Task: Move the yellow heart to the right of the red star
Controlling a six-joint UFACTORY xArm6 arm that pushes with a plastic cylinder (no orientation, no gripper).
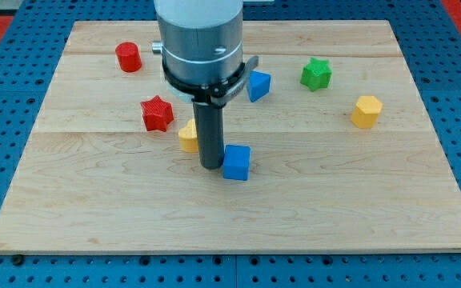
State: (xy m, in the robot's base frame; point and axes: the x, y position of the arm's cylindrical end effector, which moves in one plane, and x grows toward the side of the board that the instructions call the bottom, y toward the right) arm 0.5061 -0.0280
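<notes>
The red star (157, 113) lies left of the board's middle. The yellow heart (188, 137) sits just to its lower right, partly hidden behind my rod. My tip (210, 165) rests on the board at the heart's right side, touching or nearly touching it. A blue cube (236, 162) sits right against the tip's right side.
A red cylinder (128, 57) is at the top left. A second blue block (258, 85) is right of the arm's body. A green star (316, 74) and a yellow hexagonal block (366, 111) are at the right. The wooden board (230, 216) lies on a blue pegboard.
</notes>
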